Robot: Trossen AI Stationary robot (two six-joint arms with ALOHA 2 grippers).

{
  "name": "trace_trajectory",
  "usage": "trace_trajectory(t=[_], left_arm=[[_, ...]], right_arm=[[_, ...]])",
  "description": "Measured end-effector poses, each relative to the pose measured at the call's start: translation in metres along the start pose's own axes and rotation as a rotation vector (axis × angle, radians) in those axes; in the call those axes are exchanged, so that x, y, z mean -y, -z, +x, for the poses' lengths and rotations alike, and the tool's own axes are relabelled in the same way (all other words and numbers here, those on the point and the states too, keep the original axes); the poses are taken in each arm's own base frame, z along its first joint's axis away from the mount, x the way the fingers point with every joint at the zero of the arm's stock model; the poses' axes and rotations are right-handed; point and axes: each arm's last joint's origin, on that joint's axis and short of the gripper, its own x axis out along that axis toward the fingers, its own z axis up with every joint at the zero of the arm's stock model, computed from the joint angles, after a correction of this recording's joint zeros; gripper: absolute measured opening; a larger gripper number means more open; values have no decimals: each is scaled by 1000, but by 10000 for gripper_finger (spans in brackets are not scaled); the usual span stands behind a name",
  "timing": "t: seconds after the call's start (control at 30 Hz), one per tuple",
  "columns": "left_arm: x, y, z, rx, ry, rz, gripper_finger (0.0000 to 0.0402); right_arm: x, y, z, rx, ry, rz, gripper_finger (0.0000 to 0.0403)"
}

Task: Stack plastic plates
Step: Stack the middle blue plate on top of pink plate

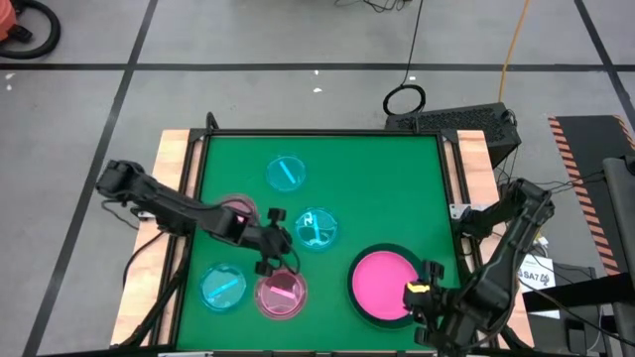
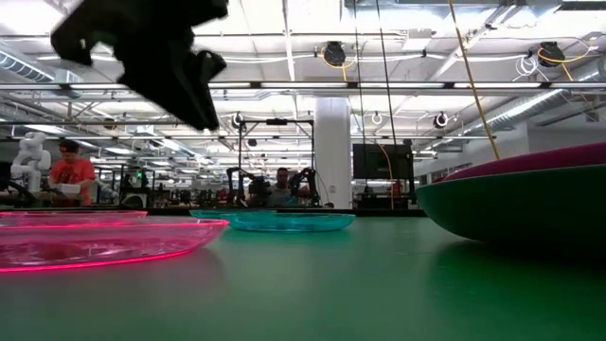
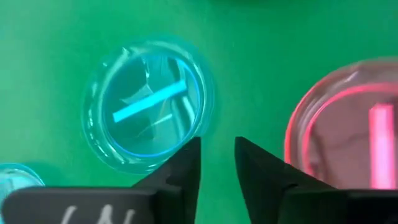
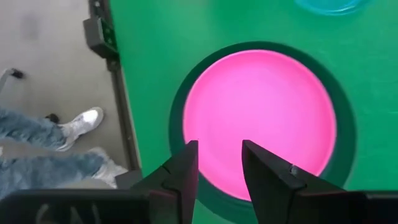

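Green felt covers the table (image 1: 327, 164), and all plates lie on it. Lower right of the high view: the large dark round plate (image 1: 356, 294) carries the opaque pink plate (image 1: 382, 281), already nested. The right gripper (image 1: 421, 297) hovers at that stack's near rim, fingers spread with a clear gap, holding nothing.

Remaining are smaller translucent plates: one cyan plate at upper centre (image 1: 287, 174), one cyan plate at centre (image 1: 316, 230), one cyan plate at lower left (image 1: 223, 287), one translucent pink plate at lower centre (image 1: 282, 294), and another pink plate (image 1: 239, 206) partly hidden under the left arm. The left gripper (image 1: 270, 241) hangs between the centre cyan plate and the lower pink plate, fingers slightly parted, empty.

Recommended procedure: lower one finger inside the rim and one outside, pinch only the lip, lift level, and centre each small plate over the pink stack before release
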Motion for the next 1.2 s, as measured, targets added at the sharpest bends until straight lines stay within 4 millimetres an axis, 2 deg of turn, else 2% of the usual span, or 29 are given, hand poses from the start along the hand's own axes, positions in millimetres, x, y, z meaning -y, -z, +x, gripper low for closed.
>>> trace_trajectory(t=[0.2,0.5,0.67,0.9,1.2], left_arm=[[-5,8,31,-101,-4,160,120],[-22,14,71,-126,23,198,120],[-27,20,81,-153,74,208,120],[-28,20,82,-149,89,260,120],[-27,23,92,-166,101,282,120]], right_arm=[[10,0,-5,25,67,-22,118],[18,3,-6,19,152,-68,118],[23,5,-7,-6,202,-109,118],[31,4,-8,15,285,-136,118],[39,-7,-5,56,336,-105,118]])
